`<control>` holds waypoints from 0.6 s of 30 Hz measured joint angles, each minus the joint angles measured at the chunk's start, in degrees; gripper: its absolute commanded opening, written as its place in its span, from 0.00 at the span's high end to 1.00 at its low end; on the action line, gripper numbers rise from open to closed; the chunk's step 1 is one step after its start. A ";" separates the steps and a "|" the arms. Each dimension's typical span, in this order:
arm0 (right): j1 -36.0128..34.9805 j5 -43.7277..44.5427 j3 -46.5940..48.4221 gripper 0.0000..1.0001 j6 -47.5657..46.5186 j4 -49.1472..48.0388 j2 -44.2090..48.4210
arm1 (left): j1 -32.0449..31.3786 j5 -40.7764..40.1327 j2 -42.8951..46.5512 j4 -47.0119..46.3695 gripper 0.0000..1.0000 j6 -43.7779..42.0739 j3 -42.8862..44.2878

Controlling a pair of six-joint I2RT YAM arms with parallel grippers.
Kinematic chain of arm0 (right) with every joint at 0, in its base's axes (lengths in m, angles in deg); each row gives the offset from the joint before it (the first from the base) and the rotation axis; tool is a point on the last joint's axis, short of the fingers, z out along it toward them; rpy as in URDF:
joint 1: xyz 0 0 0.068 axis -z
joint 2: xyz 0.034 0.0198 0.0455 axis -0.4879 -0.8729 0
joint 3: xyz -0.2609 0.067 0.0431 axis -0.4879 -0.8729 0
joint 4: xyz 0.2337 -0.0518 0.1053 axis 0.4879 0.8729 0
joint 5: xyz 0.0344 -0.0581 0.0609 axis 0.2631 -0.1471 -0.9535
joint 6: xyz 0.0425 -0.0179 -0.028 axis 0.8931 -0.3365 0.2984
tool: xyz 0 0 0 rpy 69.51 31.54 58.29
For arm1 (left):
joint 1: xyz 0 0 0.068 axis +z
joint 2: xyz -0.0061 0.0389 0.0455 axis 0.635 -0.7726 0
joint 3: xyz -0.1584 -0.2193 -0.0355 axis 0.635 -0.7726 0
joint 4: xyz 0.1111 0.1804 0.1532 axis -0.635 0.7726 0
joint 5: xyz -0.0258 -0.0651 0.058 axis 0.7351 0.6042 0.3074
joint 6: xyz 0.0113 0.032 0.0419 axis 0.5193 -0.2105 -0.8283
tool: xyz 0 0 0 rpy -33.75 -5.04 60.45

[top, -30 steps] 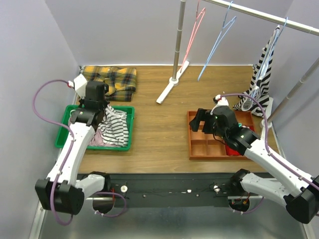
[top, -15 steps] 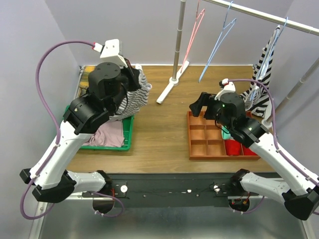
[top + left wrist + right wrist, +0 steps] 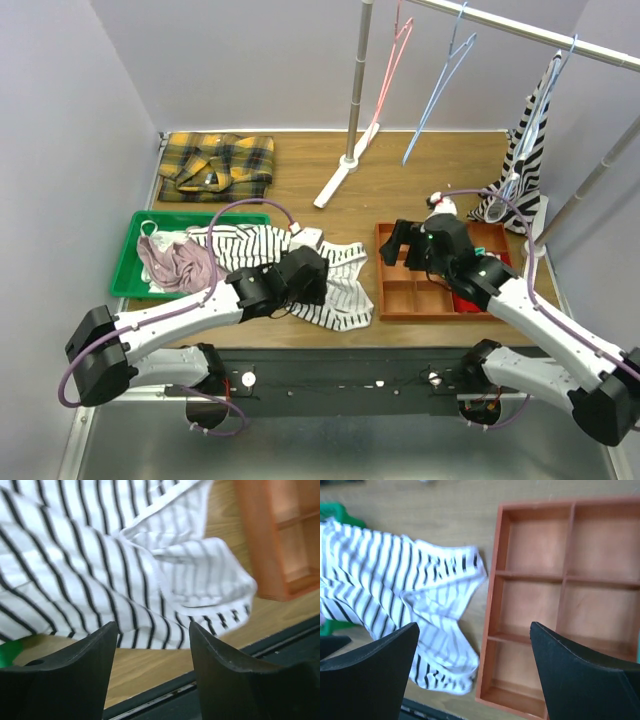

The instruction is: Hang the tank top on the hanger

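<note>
— While the left hand (image 3: pixel 152 630) hovers there, is it gripping the tank top (image 3: pixel 345 295)?
— No, its fingers stand apart with nothing between them. The top lies rumpled on the bench (image 3: pixel 330 215), one end reaching the green tray (image 3: pixel 128 262), the other just beside the orange tray (image 3: pixel 385 300).
— And the right hand (image 3: pixel 474 627)?
— Wide open, empty, above the orange tray. The blue hanger (image 3: pixel 436 95) hangs on the rail (image 3: pixel 520 30), well apart.

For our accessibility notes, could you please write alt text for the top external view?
A striped tank top lies from a green tray across the table toward an orange divided tray, the left gripper over it. The right gripper hangs over that tray; a light-blue hanger hangs behind.
</note>
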 measured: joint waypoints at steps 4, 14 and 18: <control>-0.31 -2.84 -3.52 0.05 1.97 -2.80 -4.61 | 3.80 -2.49 1.20 2.08 0.52 2.03 -0.81; -1.95 0.31 -3.98 0.12 3.45 -5.68 -6.43 | 7.80 0.35 -9.81 -3.17 0.50 -3.28 8.22; -1.92 4.26 -4.04 0.12 3.98 -4.48 0.20 | 7.06 2.32 -19.04 -2.84 0.47 -6.03 13.14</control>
